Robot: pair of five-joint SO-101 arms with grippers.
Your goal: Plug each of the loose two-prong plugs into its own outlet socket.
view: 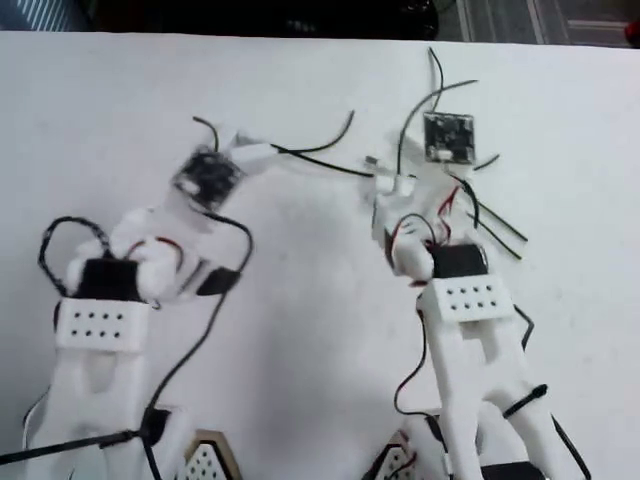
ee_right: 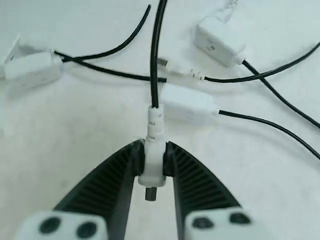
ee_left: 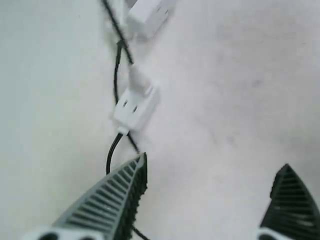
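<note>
Right gripper (ee_right: 152,150) clamps a white plug (ee_right: 155,125); left gripper (ee_left: 214,164) gapes wide

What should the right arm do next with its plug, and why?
Probably turn the plug around toward the nearest socket block. The right pincer is shut on it, its cable leads toward that block, and its prongs seem to face away from it.

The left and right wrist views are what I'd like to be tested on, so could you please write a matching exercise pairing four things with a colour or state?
Things:
1 left gripper
2 right gripper
3 socket
4 cord

Colour or state:
a black
b open, holding nothing
c white, two slots showing
d shut on a plug

Pairs: 1-b, 2-d, 3-c, 4-a.
</note>
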